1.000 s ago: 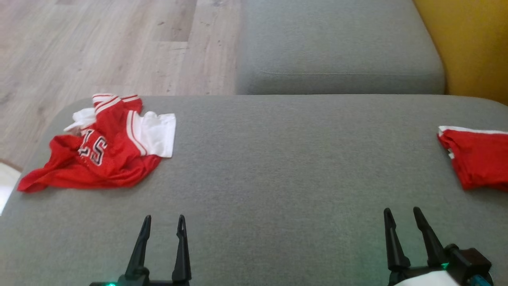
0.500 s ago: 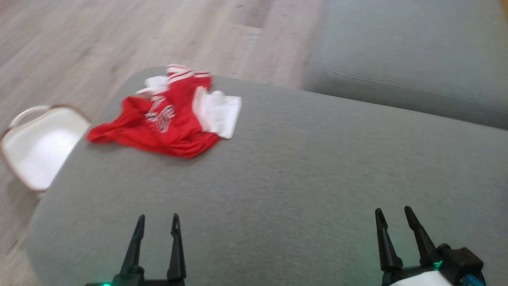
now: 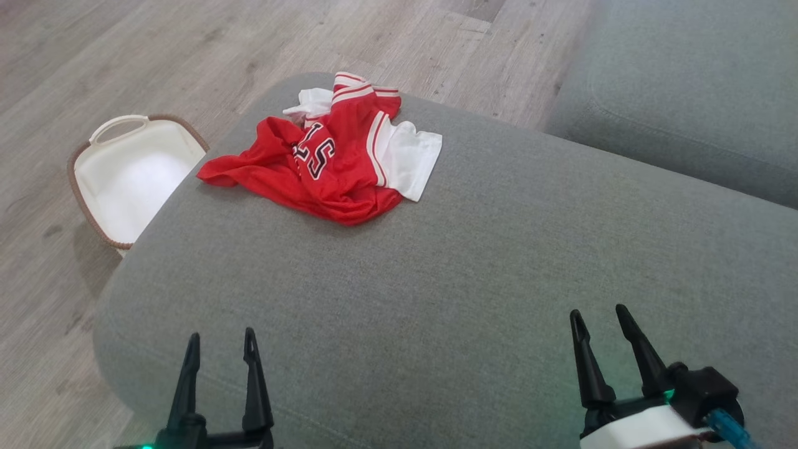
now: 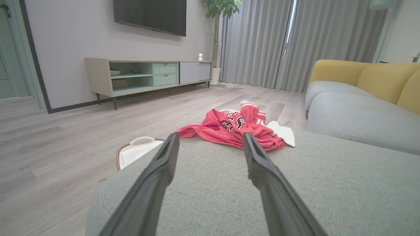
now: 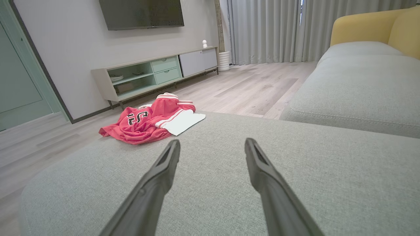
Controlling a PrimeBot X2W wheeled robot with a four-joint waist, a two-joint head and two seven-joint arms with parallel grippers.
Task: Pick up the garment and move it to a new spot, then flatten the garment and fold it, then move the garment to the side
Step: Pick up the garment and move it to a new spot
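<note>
Since the head has turned left, the grey cushion [image 3: 467, 280] now shows the crumpled garment [image 3: 336, 174] well ahead of the left gripper [image 3: 222, 335], farther from the right gripper [image 3: 596, 310]; both stand spread and empty, so reaching likely comes next.

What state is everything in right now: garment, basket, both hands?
Garment: crumpled, unfolded, lying on the grey cushion near its far left corner.
Basket: on the floor beside the cushion, visible part empty.
Left hand: open, empty.
Right hand: open, empty.
</note>
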